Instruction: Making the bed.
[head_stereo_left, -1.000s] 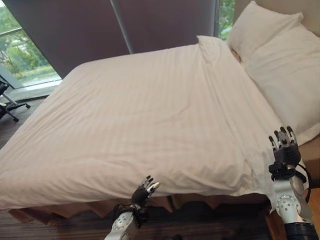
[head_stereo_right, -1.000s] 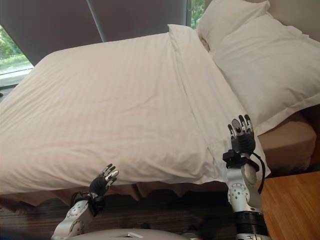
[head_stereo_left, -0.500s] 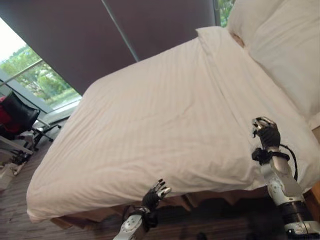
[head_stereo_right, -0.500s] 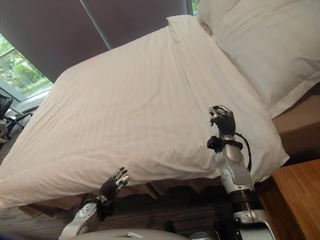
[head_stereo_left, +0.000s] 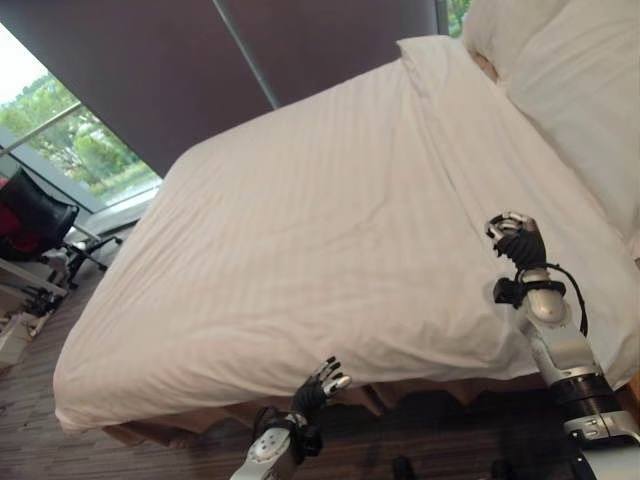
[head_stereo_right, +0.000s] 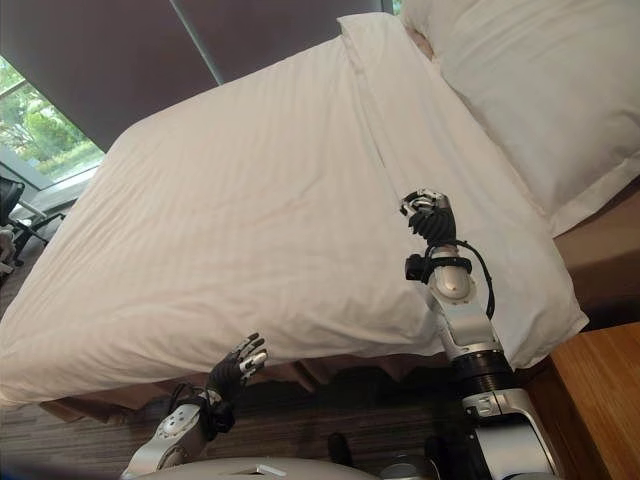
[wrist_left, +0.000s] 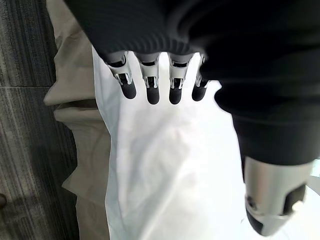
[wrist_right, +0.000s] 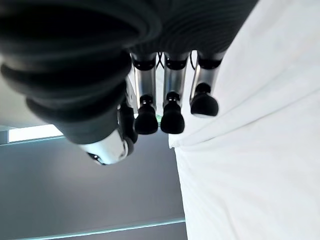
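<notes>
A white striped duvet (head_stereo_left: 330, 220) lies spread flat over the bed, its top edge folded near two white pillows (head_stereo_right: 540, 90) at the head. My right hand (head_stereo_left: 515, 240) is raised over the duvet's near right part, fingers curled, with nothing in them; in the right wrist view the bent fingers (wrist_right: 172, 112) hover above the white cloth (wrist_right: 260, 165). My left hand (head_stereo_left: 318, 385) is low by the bed's near edge, open, fingers straight (wrist_left: 150, 85), just in front of the duvet's hanging edge and apart from it.
A beige bed skirt (head_stereo_left: 200, 420) hangs under the near edge. A wooden nightstand (head_stereo_right: 595, 400) stands at the lower right. A dark office chair (head_stereo_left: 35, 225) is at the far left by the window; a dark blind (head_stereo_left: 220, 70) covers the wall behind the bed.
The camera has shifted. My right hand has gone from straight fingers at the duvet's near corner to curled fingers held lower over the duvet. The left hand has stayed by the near edge.
</notes>
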